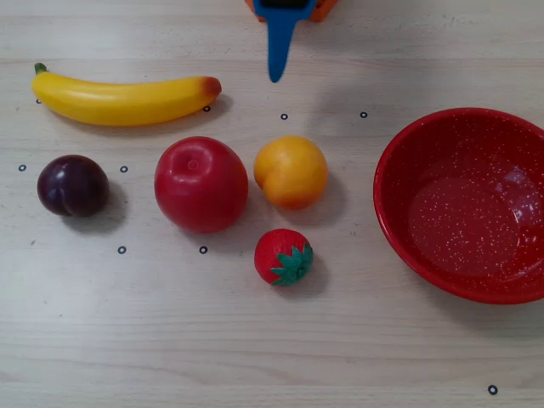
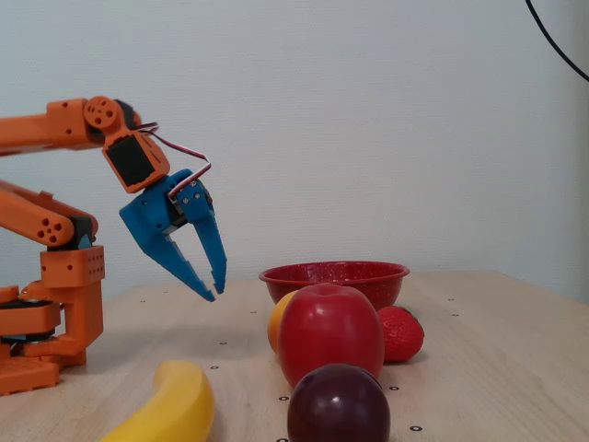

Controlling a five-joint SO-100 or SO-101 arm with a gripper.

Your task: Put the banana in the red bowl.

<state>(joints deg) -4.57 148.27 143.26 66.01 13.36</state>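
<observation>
Left of our gripper (image 1: 276,75) in the overhead view, the banana (image 1: 123,99) lies crosswise, and our jaws hang released, empty.

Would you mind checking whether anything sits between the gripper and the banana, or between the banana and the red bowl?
Nothing visible blocks the open gripper from the banana. Toward the red bowl, the orange fruit and the apple lie just below the direct line; a lifted carry should clear them.

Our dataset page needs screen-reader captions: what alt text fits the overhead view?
A yellow banana lies at upper left of a pale wooden table, an empty red bowl at right. Between them sit a plum, apple, orange and strawberry; blue jaws point down from above.
</observation>
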